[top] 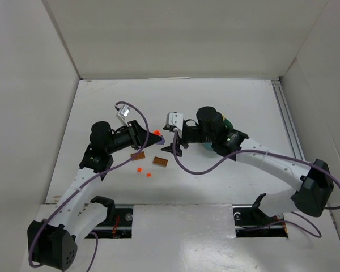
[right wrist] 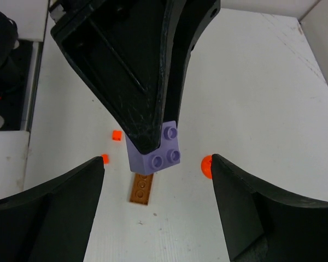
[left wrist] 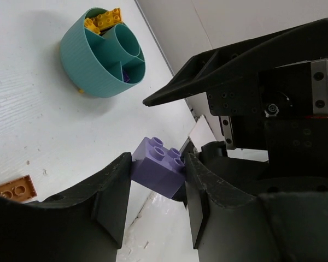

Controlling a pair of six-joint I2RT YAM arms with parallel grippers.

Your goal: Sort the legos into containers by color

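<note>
Pinching a small purple plastic brick (left wrist: pixel 158 170) in our left gripper (left wrist: pixel 156 183), we hold the right gripper (right wrist: pixel 157 161) spread wide either side of it. Yellow bricks (left wrist: pixel 103 21) lie in one wedge of the round teal tub (left wrist: pixel 82 60), possibly a purple piece (left wrist: pixel 126 78) in another; brown-orange plate (right wrist: pixel 142 189) and red-orange bits (right wrist: pixel 116 135) lie loose, unsorted.

White-linked arms (top: pixel 272 161) with black joints (top: pixel 100 136), black tools (left wrist: pixel 157 185) and seemingly purple cables (top: pixel 195 172).

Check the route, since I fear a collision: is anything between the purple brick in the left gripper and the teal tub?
Yes. Seen from above, the open right gripper stands between the purple brick, held by the left gripper, and the teal tub beyond it.
</note>
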